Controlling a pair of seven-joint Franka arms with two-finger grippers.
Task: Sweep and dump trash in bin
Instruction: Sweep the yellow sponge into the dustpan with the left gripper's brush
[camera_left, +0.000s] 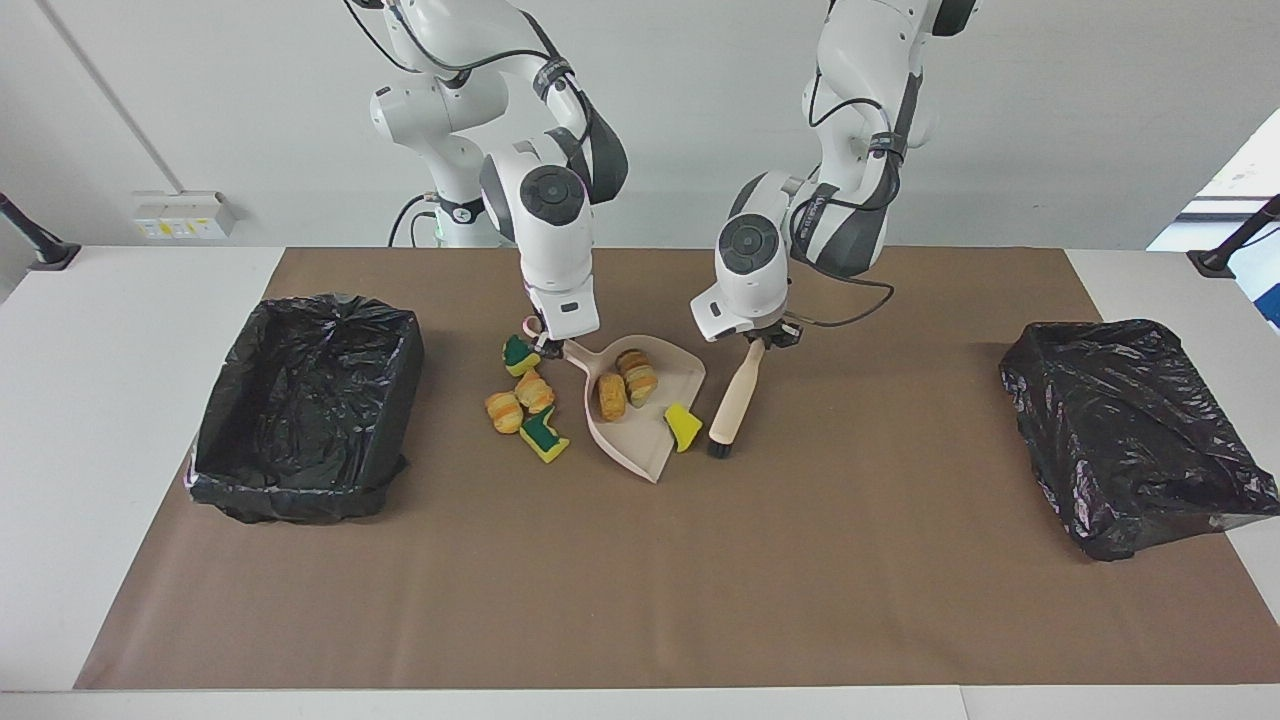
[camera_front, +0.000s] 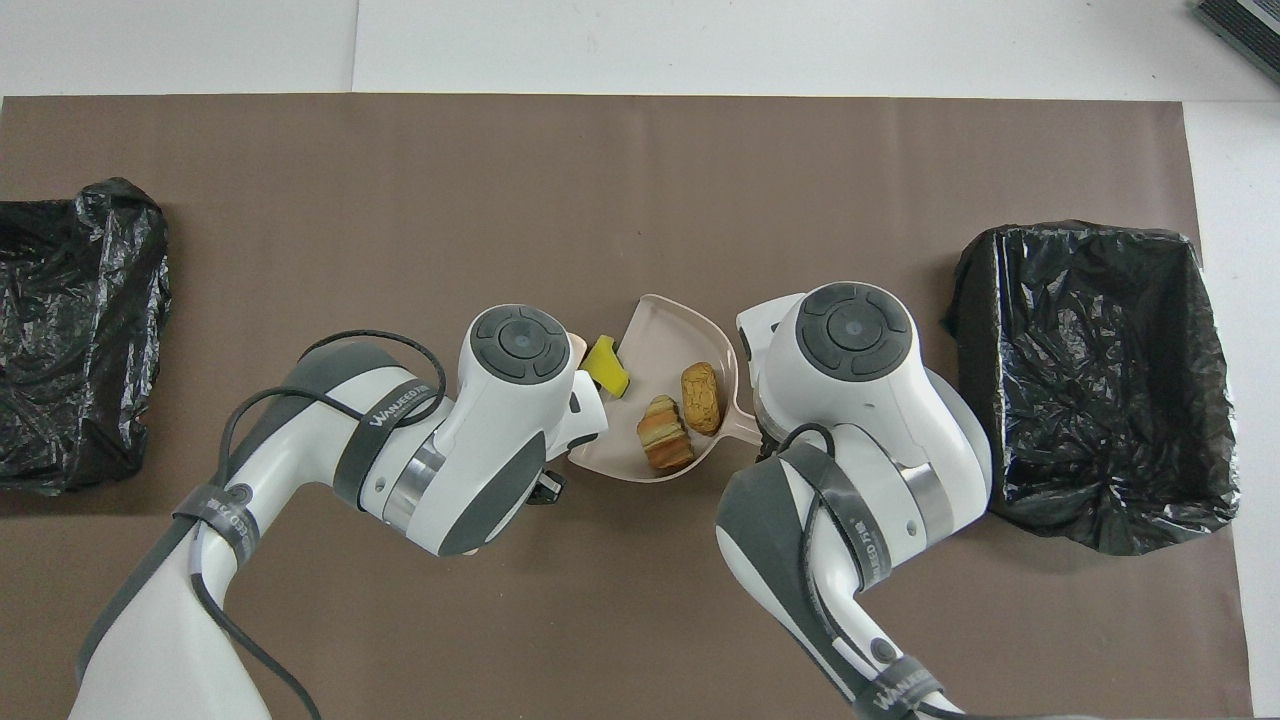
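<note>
Though mouth-open, dustpan (camera_left: 650, 440) with two bread lumps (camera_left: 625, 385)

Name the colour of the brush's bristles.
Black, under a beige handle; the brush shows best in the facing view.

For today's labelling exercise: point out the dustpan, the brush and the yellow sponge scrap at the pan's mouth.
dustpan (camera_left: 638, 452): facing view, bare floor near its lip
brush (camera_left: 738, 391): facing view, middle of its handle
yellow sponge scrap (camera_left: 685, 424): facing view, its yellow face

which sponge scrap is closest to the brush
The yellow sponge scrap at the dustpan's open edge; the other two lie beside the dustpan toward the right arm's end.
</note>
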